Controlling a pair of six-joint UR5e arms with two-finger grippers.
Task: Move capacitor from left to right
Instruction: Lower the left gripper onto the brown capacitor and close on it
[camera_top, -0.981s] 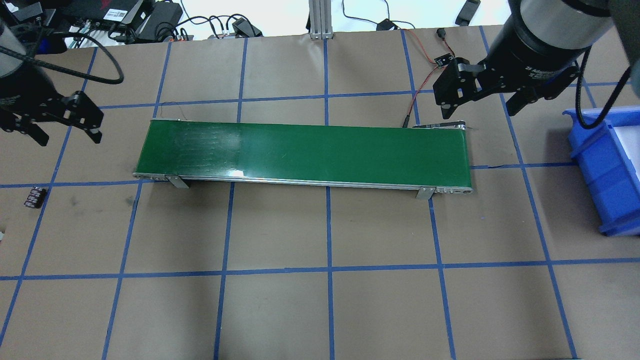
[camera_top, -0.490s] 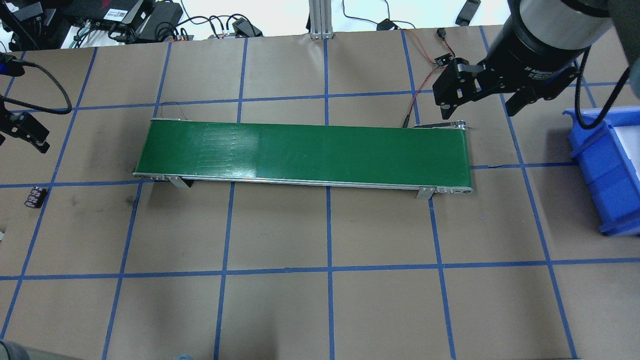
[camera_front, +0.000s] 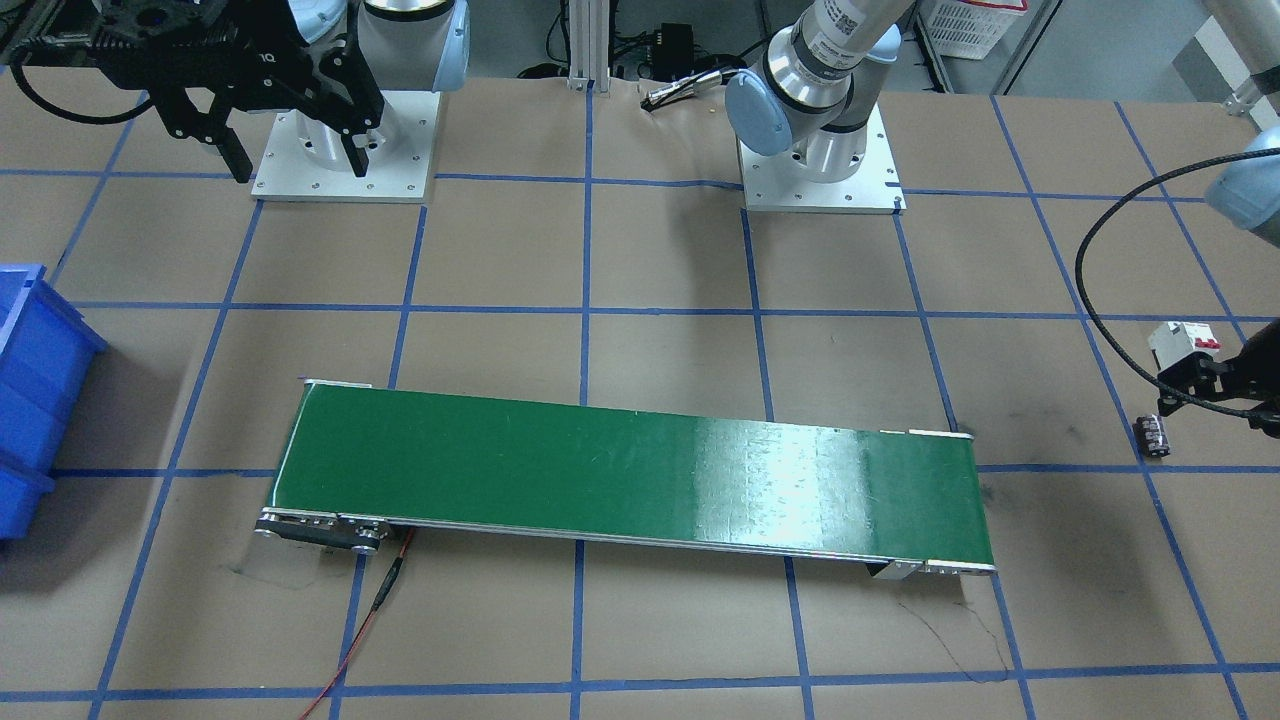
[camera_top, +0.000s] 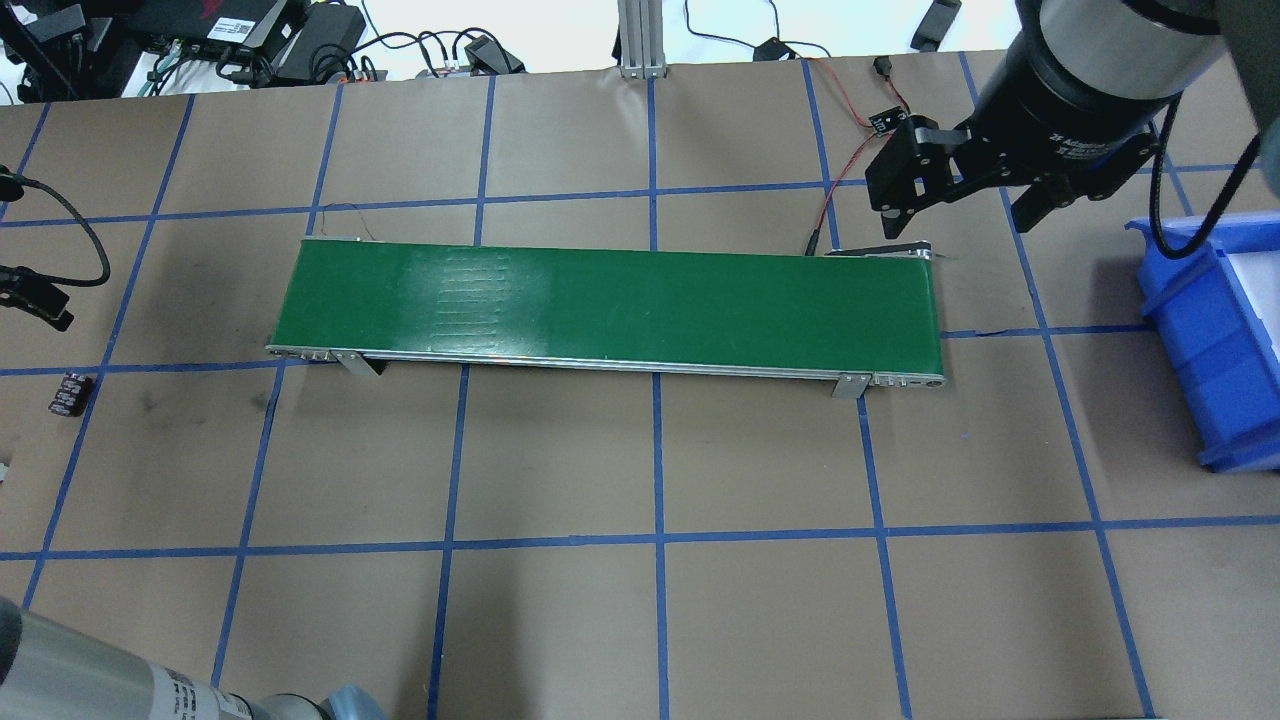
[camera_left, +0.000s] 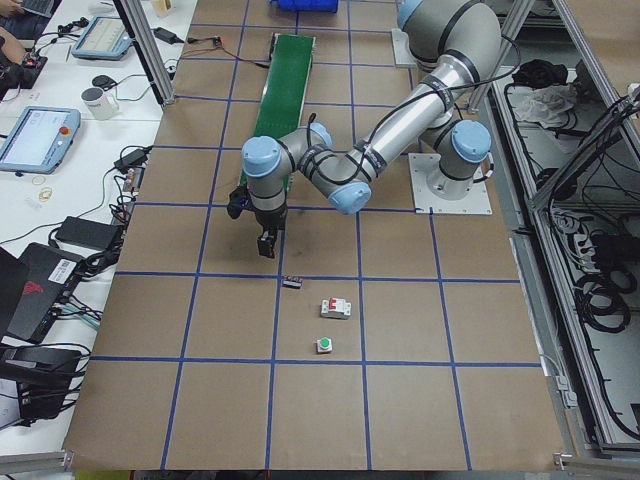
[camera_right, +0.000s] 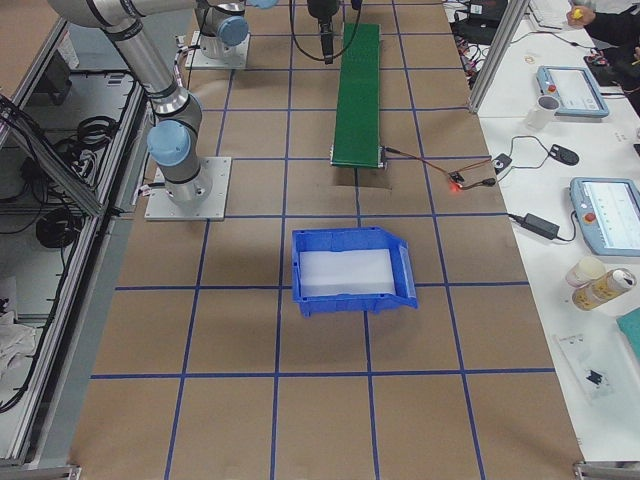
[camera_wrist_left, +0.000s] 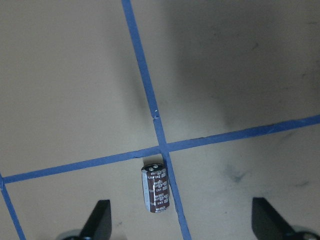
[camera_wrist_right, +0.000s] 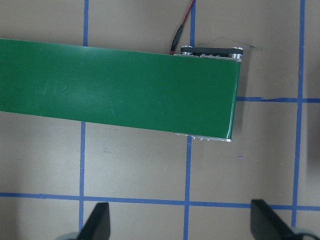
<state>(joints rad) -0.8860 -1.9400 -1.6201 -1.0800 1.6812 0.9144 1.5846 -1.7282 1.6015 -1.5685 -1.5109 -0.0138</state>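
Observation:
The capacitor (camera_wrist_left: 156, 189), a short dark cylinder with pale markings, lies on its side on the paper beside a blue tape crossing. It also shows at the table's left end in the overhead view (camera_top: 72, 392) and in the front view (camera_front: 1152, 437). My left gripper (camera_wrist_left: 182, 222) is open and empty above it, with the capacitor between the fingers and nearer one of them. My right gripper (camera_top: 965, 200) is open and empty, hovering behind the right end of the green conveyor belt (camera_top: 610, 305).
A white circuit breaker (camera_left: 336, 308) with red tabs and a green push button (camera_left: 325, 346) lie near the capacitor. A blue bin (camera_top: 1210, 330) stands at the table's right end. A red wire (camera_top: 840, 170) runs to the conveyor's far right corner.
My left gripper has moved left and nearer, almost out of the overhead view, toward the capacitor. The right arm and the capacitor have not moved.

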